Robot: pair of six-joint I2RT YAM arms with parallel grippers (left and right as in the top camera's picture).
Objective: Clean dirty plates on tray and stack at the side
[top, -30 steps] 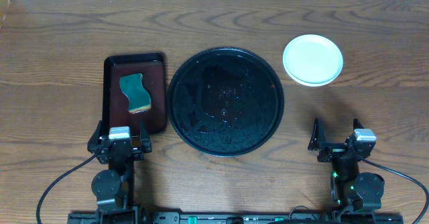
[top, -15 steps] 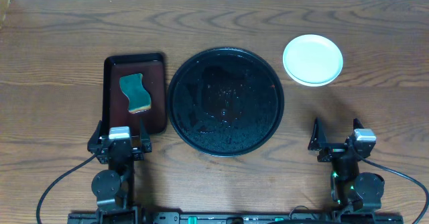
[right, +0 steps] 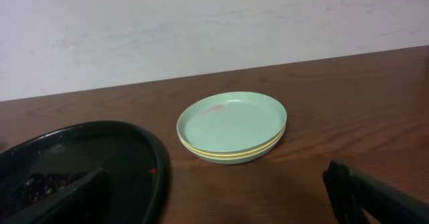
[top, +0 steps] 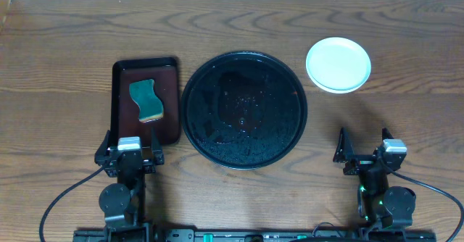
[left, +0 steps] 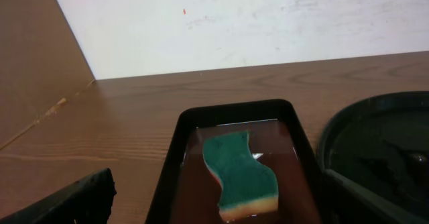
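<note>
The plates (top: 338, 64) sit in one stack on the table to the right of the large round black tray (top: 243, 109). In the right wrist view the stack (right: 232, 126) shows a mint plate on top with a faint red smear, a yellow rim under it and a mint one at the bottom. The tray's rim (right: 155, 177) carries a small red fleck; the tray holds no plates and looks wet. My left gripper (top: 129, 155) is open and empty at the front left. My right gripper (top: 366, 153) is open and empty at the front right.
A rectangular dark reddish-brown tray (top: 121, 114) lies left of the black tray with a green and yellow sponge (top: 146, 100) in it; the sponge also shows in the left wrist view (left: 240, 171). A pale wall runs along the table's far edge.
</note>
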